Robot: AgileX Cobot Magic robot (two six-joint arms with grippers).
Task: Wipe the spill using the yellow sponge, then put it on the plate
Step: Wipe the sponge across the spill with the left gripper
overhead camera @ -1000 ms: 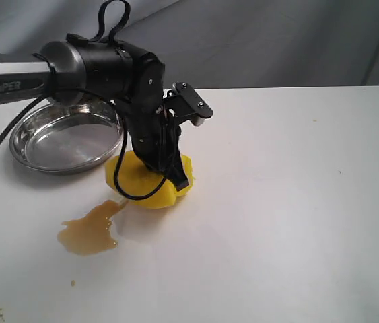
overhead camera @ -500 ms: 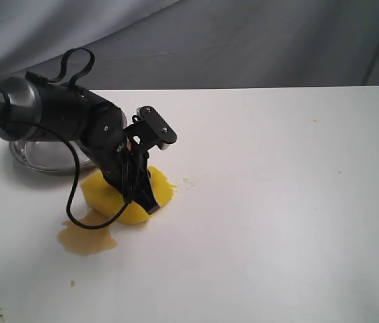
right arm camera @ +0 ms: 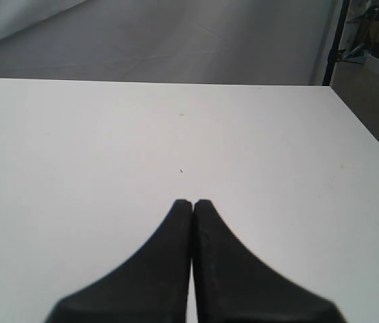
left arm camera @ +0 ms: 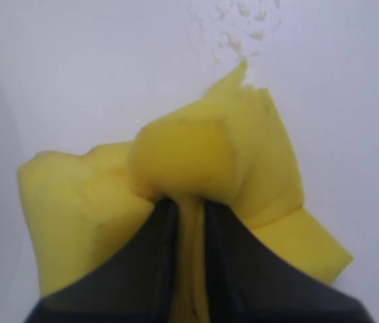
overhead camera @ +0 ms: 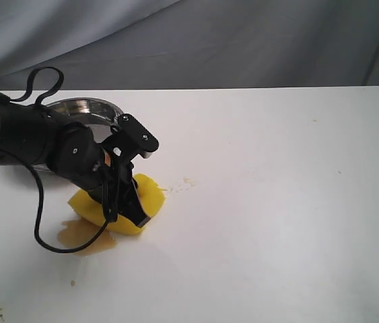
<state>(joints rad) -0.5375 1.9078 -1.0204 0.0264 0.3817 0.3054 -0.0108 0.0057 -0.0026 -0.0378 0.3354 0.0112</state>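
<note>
Yellow sponge (overhead camera: 150, 192) pinched in L tool (left arm camera: 186, 222), narrow, at spill (overhead camera: 75, 233), R tool (right arm camera: 192, 205) closed

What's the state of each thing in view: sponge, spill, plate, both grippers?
yellow sponge: squashed in the left gripper's grip, set down at the spill's edge.
spill: amber puddle, partly under the sponge, not yet wiped up.
plate: mostly hidden behind the arm, only the rim shows.
left gripper: shut on the sponge.
right gripper: shut, holding nothing.
</note>
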